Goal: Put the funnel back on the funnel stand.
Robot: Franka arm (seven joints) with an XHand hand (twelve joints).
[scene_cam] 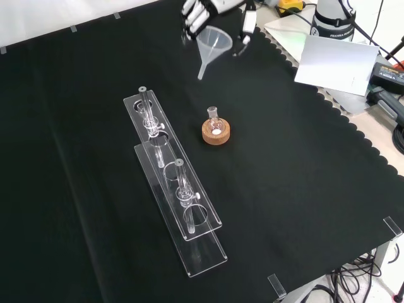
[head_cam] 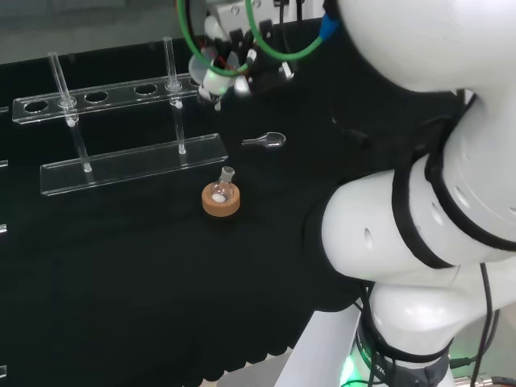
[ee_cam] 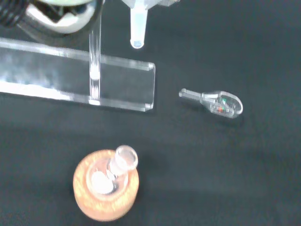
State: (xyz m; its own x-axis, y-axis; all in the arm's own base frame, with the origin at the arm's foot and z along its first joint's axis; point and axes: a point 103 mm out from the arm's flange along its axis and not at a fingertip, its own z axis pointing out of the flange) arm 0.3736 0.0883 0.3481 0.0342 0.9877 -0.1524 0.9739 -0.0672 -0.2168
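While the hand [scene_cam: 211, 14] grips the clear funnel [scene_cam: 213, 45] by its cone above the cloth, spout down, the clear funnel stand [scene_cam: 173, 183] lies at front-view left, a small flask [scene_cam: 214, 115] on its cork ring [scene_cam: 216, 133] between.

one clear funnel [scene_cam: 213, 45], one clear funnel stand [scene_cam: 173, 183] with two upright posts and a row of holes, one small round flask [scene_cam: 214, 122] on one cork ring [scene_cam: 215, 132], and one small clear scoop [head_cam: 268, 140] on the tabletop [scene_cam: 303, 164].
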